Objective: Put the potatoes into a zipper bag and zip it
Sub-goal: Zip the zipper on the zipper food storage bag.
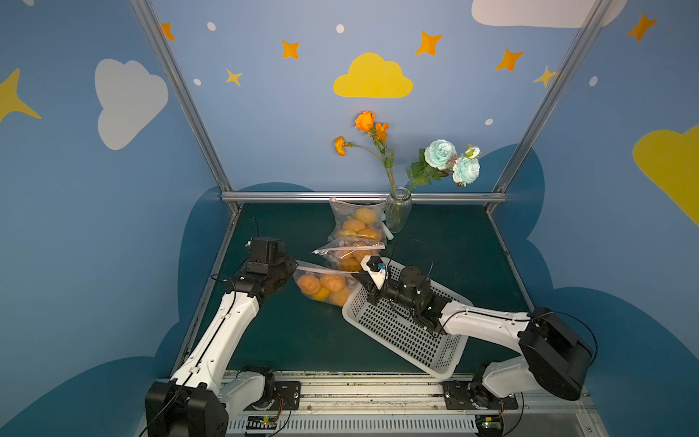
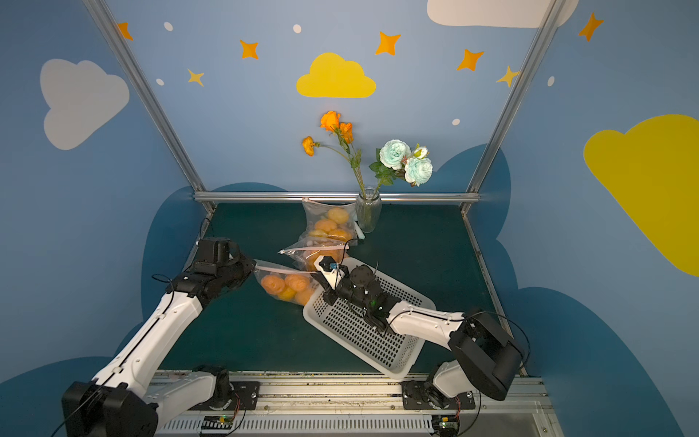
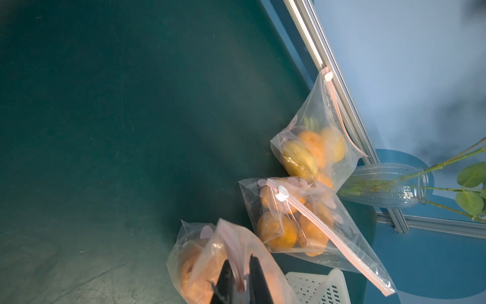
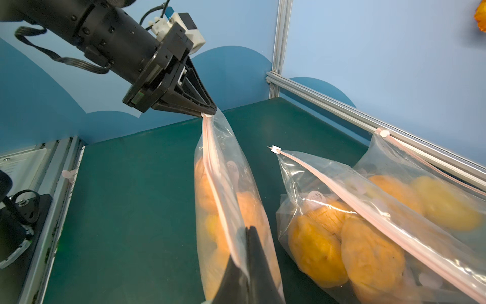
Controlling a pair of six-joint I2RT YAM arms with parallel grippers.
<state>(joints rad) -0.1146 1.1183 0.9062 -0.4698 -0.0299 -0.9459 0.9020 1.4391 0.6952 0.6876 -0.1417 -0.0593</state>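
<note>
Both claws are clamped on the same bag. The left claw [image 1: 296, 267] pinches one end of the front bag's [image 1: 321, 289] pink zip strip, and the right wrist view shows the white slider [image 4: 207, 115] right at its tips. The right claw [image 1: 358, 280] is squeezed together on the other end of that strip. The bag's top edge is stretched between the two, just left of the middle of the frame in both top views. Orange and yellow potatoes [image 1: 308, 284] fill the lower part of this bag, which rests on the green table [image 1: 287, 340]. Two more bags sit behind it toward the upper middle of the frame. The middle bag [image 1: 350, 254] has its strip running across its top, and the back bag [image 1: 357, 223] is close to the rear rail; both also hold potatoes. A glass vase [image 1: 397, 212] of flowers stands just right of the back bag. A white basket [image 1: 401, 342] lies at a slant lower right of centre, under the right arm, with its far corner just beside the front bag.
</note>
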